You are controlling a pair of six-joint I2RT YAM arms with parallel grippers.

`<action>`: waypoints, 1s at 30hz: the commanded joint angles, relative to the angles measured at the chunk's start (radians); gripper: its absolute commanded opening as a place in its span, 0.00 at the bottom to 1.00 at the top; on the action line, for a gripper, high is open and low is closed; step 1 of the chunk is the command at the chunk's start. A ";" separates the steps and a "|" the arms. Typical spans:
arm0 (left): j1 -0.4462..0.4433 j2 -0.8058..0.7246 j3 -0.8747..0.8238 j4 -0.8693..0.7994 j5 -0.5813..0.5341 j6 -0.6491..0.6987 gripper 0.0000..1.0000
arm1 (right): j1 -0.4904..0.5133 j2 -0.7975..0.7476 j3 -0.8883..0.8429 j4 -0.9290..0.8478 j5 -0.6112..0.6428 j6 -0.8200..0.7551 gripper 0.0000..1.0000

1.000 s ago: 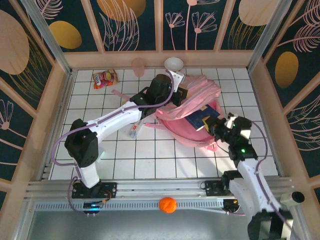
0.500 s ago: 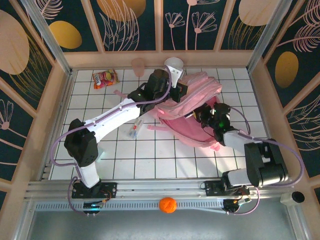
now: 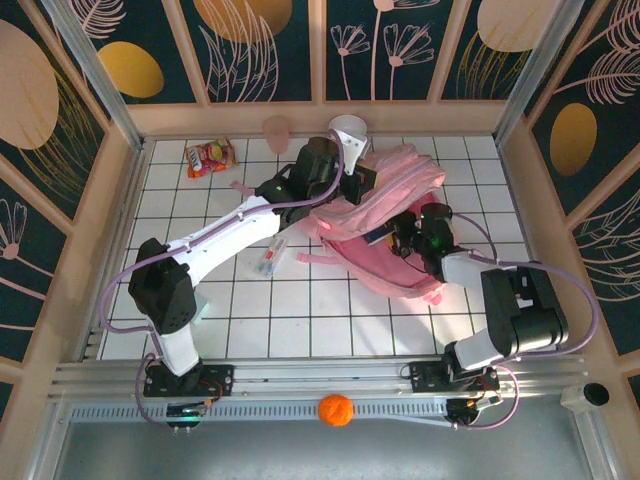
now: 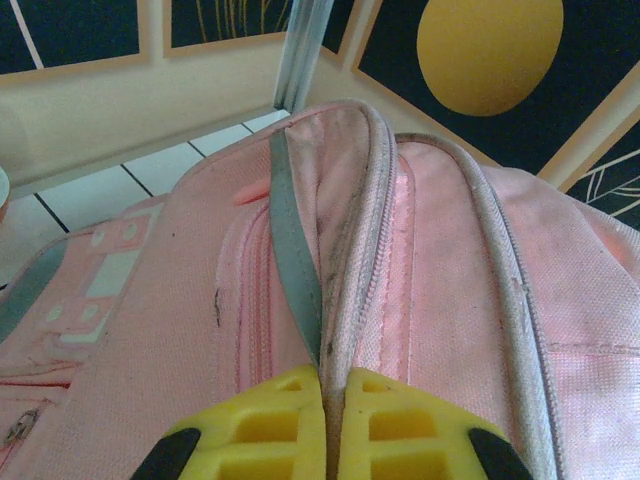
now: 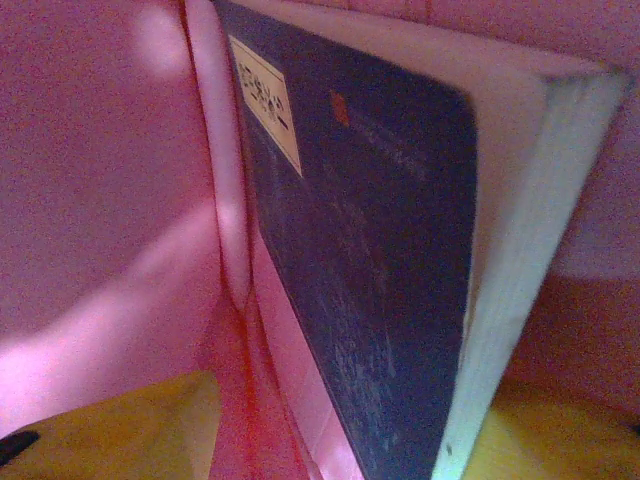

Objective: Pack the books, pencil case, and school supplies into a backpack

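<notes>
**Task items.** The backpack [image 3: 385,215] is a large soft pink bag with white trim. It lies on its side right of centre on the counter [image 3: 200,330], with its mouth towards the right arm. In the left wrist view the fabric is scuffed with dark marks along the zip seams. The book [image 5: 370,270] is inside the bag. It has a dark navy cover, a yellow label near one corner, a small red mark and a pale page block. It stands on edge, tilted, against the pink lining. A clear oblong [image 3: 271,258] with red marks lies loose on the tiles, left of the bag and apart from it.

**Grippers.** The left gripper [image 4: 322,430] is clamped on the backpack's upper rim, with its yellow fingers pressed together over the seam. The right gripper [image 3: 405,232] is in the bag's mouth. Its fingers [image 5: 110,425] stand apart with the book between them, and there is a gap on the cover side.

**Surface and room.** The counter is white tile with a dark grid and a pale wooden kerb. The walls are navy panels with leaf outlines and gold ovals.

**Other items.** A red-orange snack packet [image 3: 209,157], a pink cup [image 3: 277,131] and a white cup [image 3: 348,128] sit near the far edge. An orange ball [image 3: 336,410] rests on the near rail.
</notes>
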 commanded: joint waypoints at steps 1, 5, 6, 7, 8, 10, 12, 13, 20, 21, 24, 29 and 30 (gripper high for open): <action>0.012 -0.038 0.046 0.126 -0.028 0.033 0.00 | -0.010 -0.077 -0.012 -0.143 0.028 -0.051 0.61; 0.015 -0.047 0.016 0.121 -0.059 0.056 0.00 | -0.018 -0.201 -0.026 -0.307 0.062 -0.108 0.63; 0.016 -0.052 0.004 0.123 -0.064 0.060 0.00 | -0.021 -0.238 -0.028 -0.346 0.062 -0.121 0.64; 0.016 -0.055 -0.007 0.125 -0.070 0.063 0.00 | -0.027 -0.268 -0.029 -0.379 0.058 -0.136 0.65; 0.015 -0.057 -0.017 0.125 -0.072 0.067 0.00 | -0.031 -0.307 -0.022 -0.433 0.058 -0.154 0.65; 0.017 -0.060 -0.032 0.121 -0.080 0.082 0.00 | -0.039 -0.381 -0.002 -0.540 0.067 -0.187 0.65; 0.017 -0.069 -0.051 0.113 -0.098 0.109 0.00 | -0.048 -0.461 0.031 -0.661 0.083 -0.217 0.65; 0.017 -0.073 -0.061 0.108 -0.105 0.125 0.00 | -0.052 -0.497 0.048 -0.716 0.097 -0.228 0.65; 0.032 -0.130 -0.186 0.089 -0.069 0.262 0.00 | -0.103 -0.661 0.201 -1.059 0.166 -0.341 0.64; 0.033 -0.137 -0.210 0.087 -0.040 0.299 0.00 | -0.106 -0.673 0.227 -1.091 0.178 -0.357 0.64; 0.032 -0.146 -0.278 0.079 0.036 0.382 0.00 | -0.107 -0.703 0.288 -1.129 0.201 -0.397 0.64; 0.032 -0.140 -0.364 0.056 0.171 0.491 0.08 | -0.097 -0.707 0.338 -1.043 0.125 -0.527 0.62; 0.032 -0.138 -0.376 0.037 0.194 0.519 0.19 | -0.092 -0.701 0.349 -1.031 0.125 -0.559 0.62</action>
